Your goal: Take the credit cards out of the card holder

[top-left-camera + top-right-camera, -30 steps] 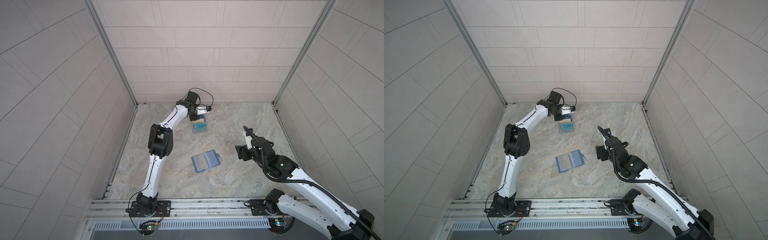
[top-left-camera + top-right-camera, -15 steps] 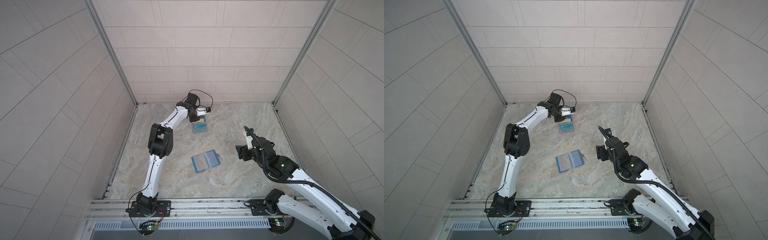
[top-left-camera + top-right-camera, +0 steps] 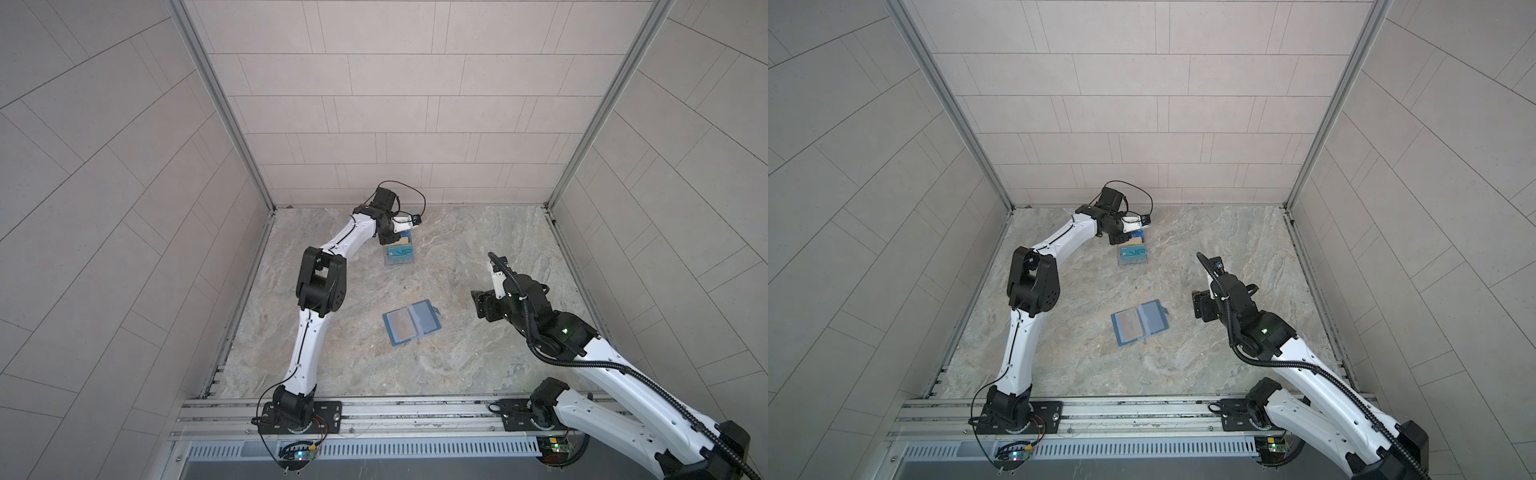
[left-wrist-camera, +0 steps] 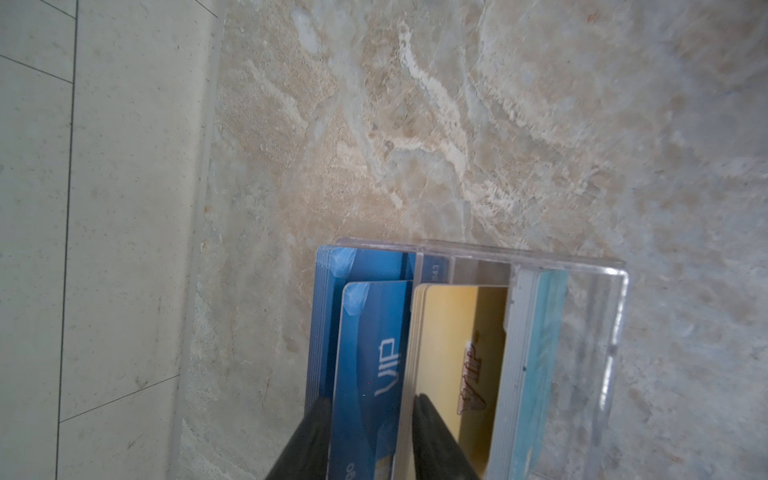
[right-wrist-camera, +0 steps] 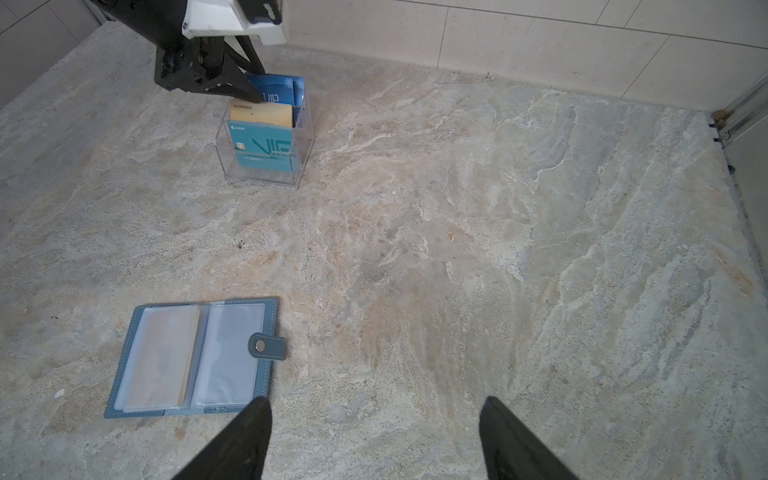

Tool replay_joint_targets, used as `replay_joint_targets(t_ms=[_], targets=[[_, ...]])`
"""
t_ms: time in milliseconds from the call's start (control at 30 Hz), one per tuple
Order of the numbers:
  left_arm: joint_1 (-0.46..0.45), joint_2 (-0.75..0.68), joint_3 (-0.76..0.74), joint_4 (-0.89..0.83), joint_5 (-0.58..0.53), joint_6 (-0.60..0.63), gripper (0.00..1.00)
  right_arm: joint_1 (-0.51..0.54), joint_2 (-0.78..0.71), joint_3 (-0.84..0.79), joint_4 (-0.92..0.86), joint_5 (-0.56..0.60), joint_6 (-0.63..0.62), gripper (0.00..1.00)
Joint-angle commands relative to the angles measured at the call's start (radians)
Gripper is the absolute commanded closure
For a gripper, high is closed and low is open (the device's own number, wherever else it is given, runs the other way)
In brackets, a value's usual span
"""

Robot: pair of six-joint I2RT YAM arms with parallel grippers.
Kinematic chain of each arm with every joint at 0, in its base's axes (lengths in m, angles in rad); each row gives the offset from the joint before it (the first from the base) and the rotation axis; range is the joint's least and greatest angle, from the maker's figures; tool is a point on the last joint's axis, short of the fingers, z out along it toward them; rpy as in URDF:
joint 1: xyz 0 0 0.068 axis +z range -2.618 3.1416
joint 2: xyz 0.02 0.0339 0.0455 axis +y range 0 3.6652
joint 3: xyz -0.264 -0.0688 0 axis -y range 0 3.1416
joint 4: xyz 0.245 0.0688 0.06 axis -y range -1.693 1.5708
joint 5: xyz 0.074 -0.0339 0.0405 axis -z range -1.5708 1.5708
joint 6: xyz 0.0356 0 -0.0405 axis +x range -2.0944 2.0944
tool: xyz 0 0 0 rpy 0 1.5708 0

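Hovering low over counter, right claw gapes wide, empty, just beside card holder. Holder lies open flat, mid-counter. Gold card still tucked in one clear sleeve; other sleeve looks bare. Far back, left claw parted around blue card seated in clear stand. Looks like blue one delivered, gold one left to pull.

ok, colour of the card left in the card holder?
Pale gold card; clearest in right wrist view.
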Motion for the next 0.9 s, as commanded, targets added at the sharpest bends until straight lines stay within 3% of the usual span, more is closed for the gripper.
replay_joint_targets(t_ms=[0,500,733,867], targets=[[-0.004,-0.019,-0.019,0.001,-0.018,-0.021,0.58,0.000,-0.010,-0.014,0.020,0.021,0.011,0.19],[-0.004,-0.198,-0.058,0.056,-0.105,-0.104,0.23,0.000,-0.018,-0.030,0.025,0.012,0.006,0.18],[-0.003,-0.321,-0.168,0.098,-0.176,-0.150,0.14,-0.001,-0.047,-0.043,0.031,-0.005,0.013,0.17],[-0.003,-0.400,-0.223,0.118,-0.226,-0.242,0.13,0.000,-0.048,-0.046,0.037,-0.022,0.013,0.17]])
